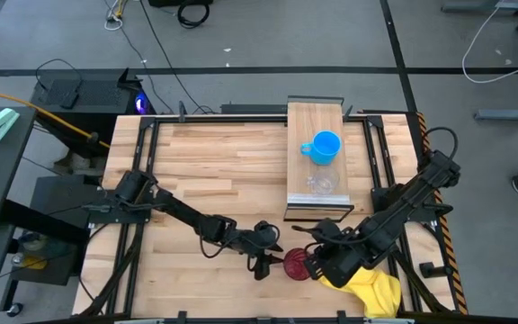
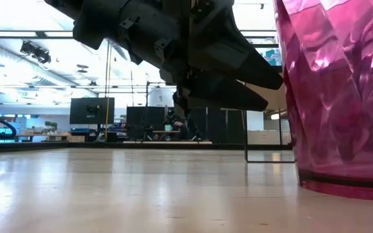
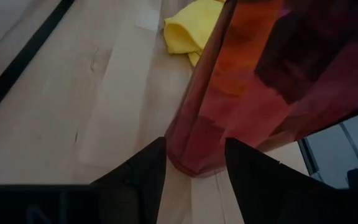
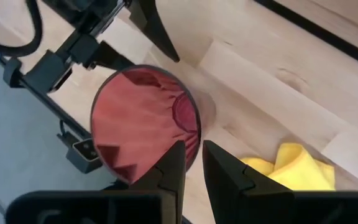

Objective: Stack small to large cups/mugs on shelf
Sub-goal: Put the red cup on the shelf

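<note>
The dark red tumbler [image 1: 295, 265] stands upright on its base on the wooden tabletop near the front edge, and it looms large in the low view [image 2: 342, 97]. My right gripper [image 4: 192, 165] is over its mouth from the right, slightly open above the rim. My left gripper [image 3: 194, 174] is open, level at the tumbler's left. Its two fingers point at the tumbler's left side, and no touch shows. The blue mug [image 1: 324, 147] and the small clear cup [image 1: 322, 184] stand on the raised shelf [image 1: 299, 126]. My right gripper is just above the tumbler's rim [image 4: 194, 134], on the side toward the yellow cloth. Both fingers are still above the rim. The fingers come from above, pointing down. The tumbler stands upright with its base [image 2: 342, 184] on the table.
A crumpled yellow cloth [image 1: 371, 288] lies on the table just right of the tumbler, under my right arm. The shelf's near end [image 1: 317, 211] is close behind both grippers. Bare tabletop stretches to the left [image 1: 205, 162].
</note>
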